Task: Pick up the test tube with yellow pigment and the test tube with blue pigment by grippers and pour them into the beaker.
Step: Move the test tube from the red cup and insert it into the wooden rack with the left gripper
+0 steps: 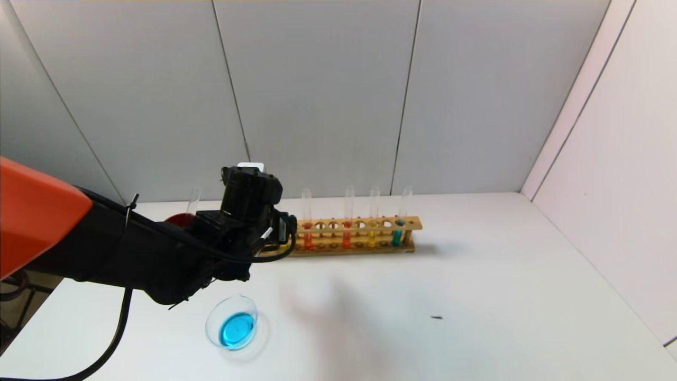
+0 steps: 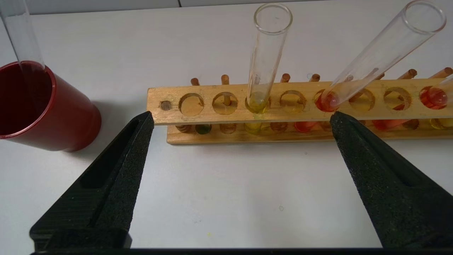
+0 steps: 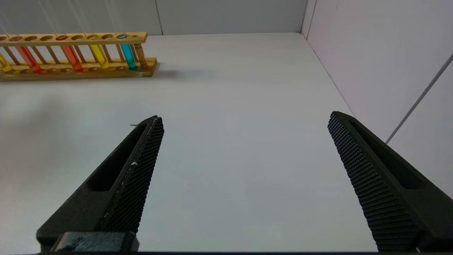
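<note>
We judge the blue part done: the beaker [image 1: 231, 323] on the surface holds blue liquid. The left pincer [image 2: 240, 118] stands spread and empty before the yellow tube [image 2: 263, 67] in the rack [image 2: 300, 113]. Yellow remains.

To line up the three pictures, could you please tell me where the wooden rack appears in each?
Head view: wooden rack mid-table, beyond the left gripper.
Left wrist view: rack just past the open jaws.
Right wrist view: rack far off.
Shared landmark: its red-liquid tubes.
</note>
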### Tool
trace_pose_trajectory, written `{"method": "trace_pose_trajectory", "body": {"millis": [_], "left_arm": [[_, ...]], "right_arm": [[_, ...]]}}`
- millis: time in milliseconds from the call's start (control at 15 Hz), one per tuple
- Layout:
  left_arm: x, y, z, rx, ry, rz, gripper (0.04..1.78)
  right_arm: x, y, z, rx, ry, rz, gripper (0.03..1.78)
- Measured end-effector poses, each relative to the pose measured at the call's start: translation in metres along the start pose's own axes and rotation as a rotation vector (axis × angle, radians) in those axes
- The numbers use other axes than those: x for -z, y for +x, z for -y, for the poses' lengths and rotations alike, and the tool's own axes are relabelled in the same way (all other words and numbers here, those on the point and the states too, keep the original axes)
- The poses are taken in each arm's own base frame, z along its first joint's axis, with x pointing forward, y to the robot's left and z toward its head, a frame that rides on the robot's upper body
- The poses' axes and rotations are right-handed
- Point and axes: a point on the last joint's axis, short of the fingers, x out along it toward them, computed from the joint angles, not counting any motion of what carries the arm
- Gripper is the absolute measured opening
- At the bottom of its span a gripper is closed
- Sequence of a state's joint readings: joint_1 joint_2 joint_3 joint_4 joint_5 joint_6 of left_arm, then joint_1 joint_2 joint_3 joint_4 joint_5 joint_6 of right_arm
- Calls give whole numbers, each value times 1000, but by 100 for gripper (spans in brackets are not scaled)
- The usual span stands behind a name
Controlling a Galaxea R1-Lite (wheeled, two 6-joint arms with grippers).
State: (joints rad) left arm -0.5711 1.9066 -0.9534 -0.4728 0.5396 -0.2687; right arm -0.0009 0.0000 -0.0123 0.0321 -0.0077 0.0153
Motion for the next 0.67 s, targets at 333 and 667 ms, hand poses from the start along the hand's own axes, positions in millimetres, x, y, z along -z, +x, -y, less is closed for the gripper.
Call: {"method": "trace_pose_trajectory", "body": {"millis": [333,667], "left_arm": [[-5,20,11,-1,7,17,175],[-13,39,10,-24,8,36,175]], "right_arm": [[0,0,0,0,0,0,170],[0,0,0,1,0,0,170]]}}
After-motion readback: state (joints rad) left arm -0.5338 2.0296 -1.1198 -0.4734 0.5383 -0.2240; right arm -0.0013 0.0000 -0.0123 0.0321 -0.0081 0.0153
